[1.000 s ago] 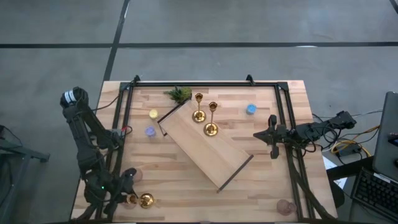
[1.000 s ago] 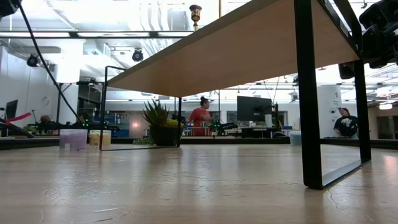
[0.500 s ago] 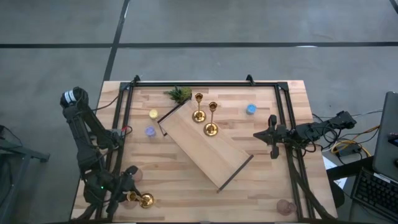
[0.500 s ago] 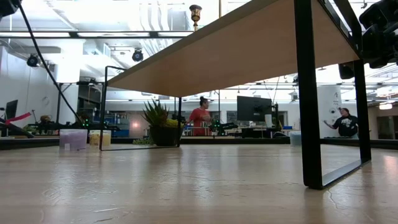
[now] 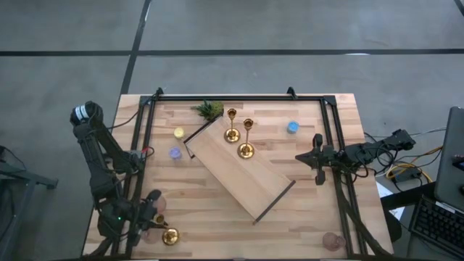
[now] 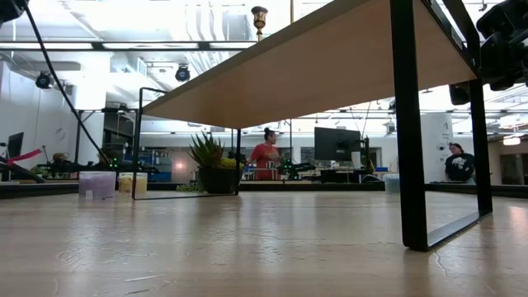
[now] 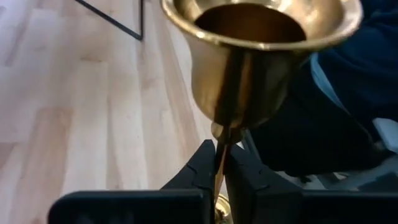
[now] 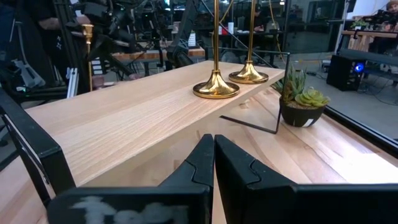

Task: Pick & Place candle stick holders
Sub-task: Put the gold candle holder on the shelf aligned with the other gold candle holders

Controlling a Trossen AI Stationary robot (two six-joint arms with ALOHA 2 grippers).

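Note:
My left gripper (image 5: 154, 221) is at the table's near left corner, shut on a gold candlestick (image 5: 165, 232). Its cup (image 7: 261, 56) fills the left wrist view. Two more gold candlesticks (image 5: 232, 134) (image 5: 246, 150) stand on their round bases on the slanted wooden shelf (image 5: 246, 177); they also show in the right wrist view (image 8: 216, 87). A pinkish glass cup (image 5: 333, 241) sits at the near right corner. My right gripper (image 5: 301, 157) hovers right of the shelf, shut and empty (image 8: 213, 140). My left gripper pinches the candlestick's slim stem (image 7: 219, 158) between its two fingers (image 7: 204, 168), below the cup. The cup end points toward the table's far edge and the round base (image 5: 171, 236) toward the near edge. Whether the base rests on the table I cannot tell.
A green plant sprig (image 5: 209, 109) stands by the shelf's far end. Yellow (image 5: 179, 133), purple (image 5: 175, 153) and blue (image 5: 292, 127) tealights lie on the table. A black frame (image 5: 330, 123) rims the work area. People stand in the room beyond (image 6: 266, 157).
My left gripper has turned with the candlestick. The cup end has swung toward the table's far edge, while the round base has stayed almost where it was near the front edge.

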